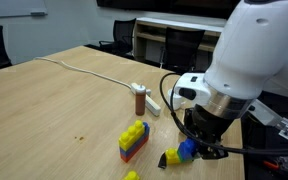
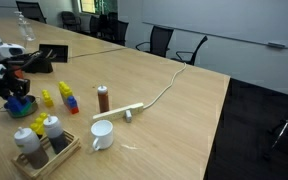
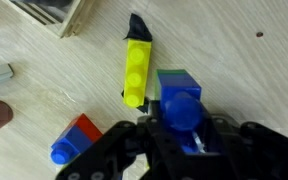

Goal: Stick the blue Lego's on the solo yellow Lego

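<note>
My gripper (image 3: 180,140) is shut on a blue Lego (image 3: 177,98), whose studs face the wrist camera. The solo yellow Lego (image 3: 136,68) lies flat on the wooden table just left of the held brick, close to it. A dark, almost black piece (image 3: 138,26) sits at its far end. In both exterior views the gripper (image 1: 196,148) (image 2: 18,100) hangs low over the table with the blue Lego (image 1: 187,150) (image 2: 21,104) between its fingers. The yellow Lego (image 1: 168,158) (image 2: 47,98) lies beside it.
A yellow-topped, blue and red-based stack (image 1: 134,138) (image 2: 70,101) (image 3: 74,142) stands nearby. Also on the table are a brown bottle (image 1: 140,100) (image 2: 103,98), a white mug (image 2: 101,135), a wooden caddy with bottles (image 2: 42,148) and a white cable (image 1: 84,68).
</note>
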